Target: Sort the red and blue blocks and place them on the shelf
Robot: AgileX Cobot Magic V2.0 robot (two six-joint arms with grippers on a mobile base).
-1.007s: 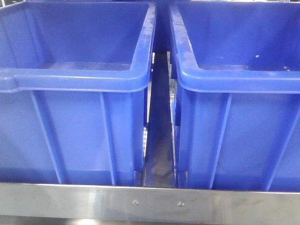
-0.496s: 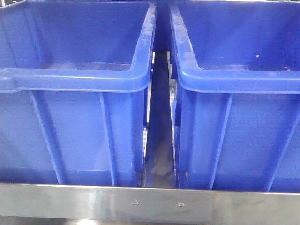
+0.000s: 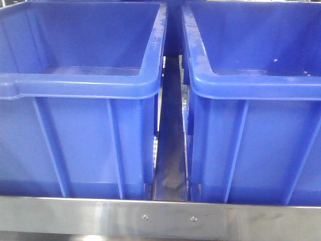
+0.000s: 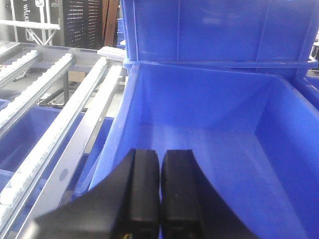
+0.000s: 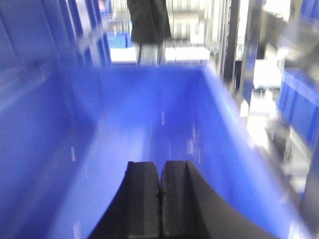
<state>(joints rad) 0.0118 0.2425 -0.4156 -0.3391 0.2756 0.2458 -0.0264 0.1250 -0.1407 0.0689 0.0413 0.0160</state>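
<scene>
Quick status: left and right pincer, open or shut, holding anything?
Left pincer: shut, nothing visible between the pads, over a blue bin.
Right pincer: shut, nothing visible held; view is blurred, blue bin below.

two large blue plastic bins point(image 3: 80, 100) point(image 3: 256, 105) side by side, narrow gap between

Your right wrist view is smeared with blur and blown-out far right glare — front and left views stay sharp, evenly lit.
</scene>
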